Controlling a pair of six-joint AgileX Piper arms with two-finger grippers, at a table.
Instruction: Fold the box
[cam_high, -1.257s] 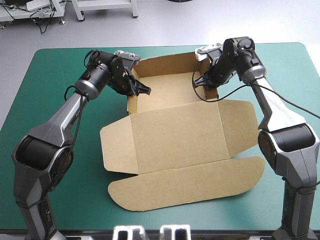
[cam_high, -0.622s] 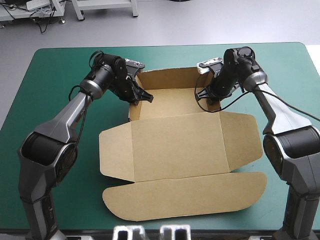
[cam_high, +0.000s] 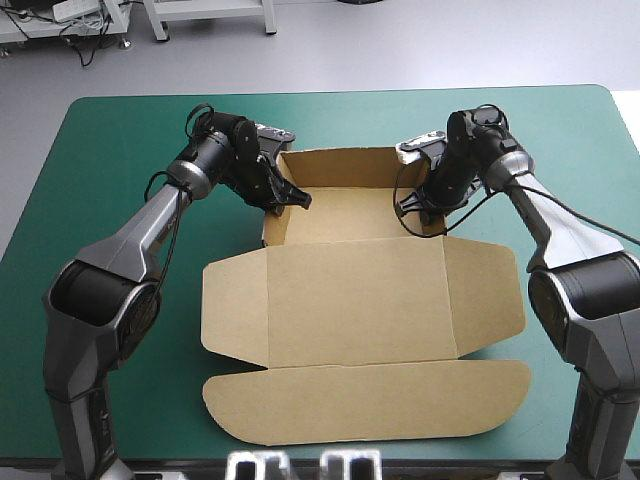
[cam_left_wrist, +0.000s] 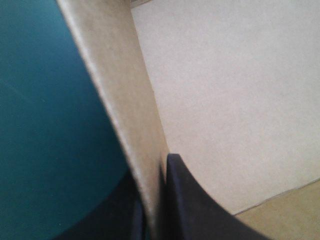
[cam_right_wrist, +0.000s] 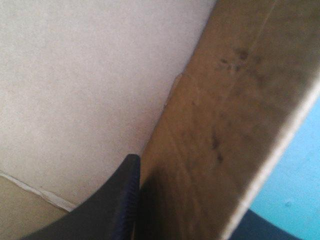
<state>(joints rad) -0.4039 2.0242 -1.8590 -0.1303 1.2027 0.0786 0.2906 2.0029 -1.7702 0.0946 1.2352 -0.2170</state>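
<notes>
Box (cam_high: 360, 300) walls sit pinched by left tool (cam_high: 291, 199) and right tool (cam_high: 411, 212).

Stretched forward, the left end effector (cam_high: 288, 203) and right end effector (cam_high: 419, 215) are both pinched, the left nearly closed, the right partly open.

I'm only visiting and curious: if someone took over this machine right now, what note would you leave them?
Left gripper: shut on the box's left wall.
Right gripper: shut on the right wall.
Box: middle of the table. The far part is a tray with back and side walls up. The lid lies flat toward the near edge.
Done: tray walls raised.
Left: probably tucking the side walls; lid flaps not yet folded.
</notes>
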